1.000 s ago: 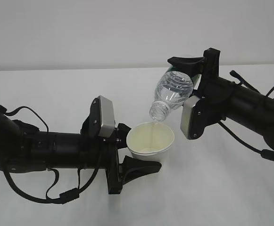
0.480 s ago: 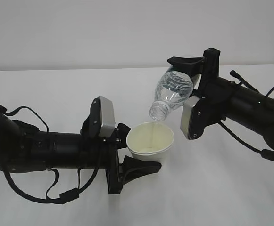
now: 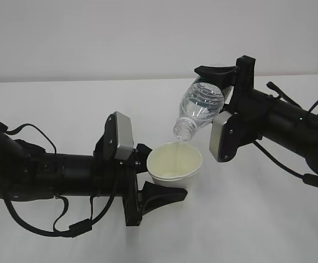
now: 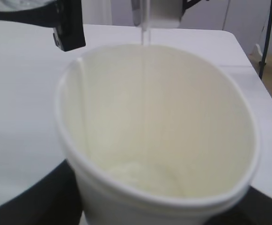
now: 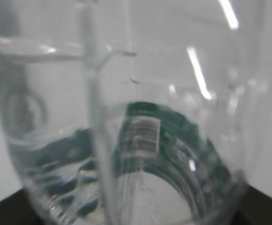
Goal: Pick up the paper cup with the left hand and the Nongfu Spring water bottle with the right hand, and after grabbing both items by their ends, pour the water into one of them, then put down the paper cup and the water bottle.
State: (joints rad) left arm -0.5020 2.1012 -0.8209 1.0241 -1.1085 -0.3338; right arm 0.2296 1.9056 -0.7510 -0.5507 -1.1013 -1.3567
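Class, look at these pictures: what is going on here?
The right gripper holds the bottle tilted, neck down, over the cup. The left gripper holds the cup just above the table. A thin stream of water falls from the bottle's mouth into the cup, which has a little water at the bottom.

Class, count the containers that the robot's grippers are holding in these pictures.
2: the paper cup in the left gripper, low at centre; the water bottle, tilted above it, in the right gripper. None hidden, apparently.
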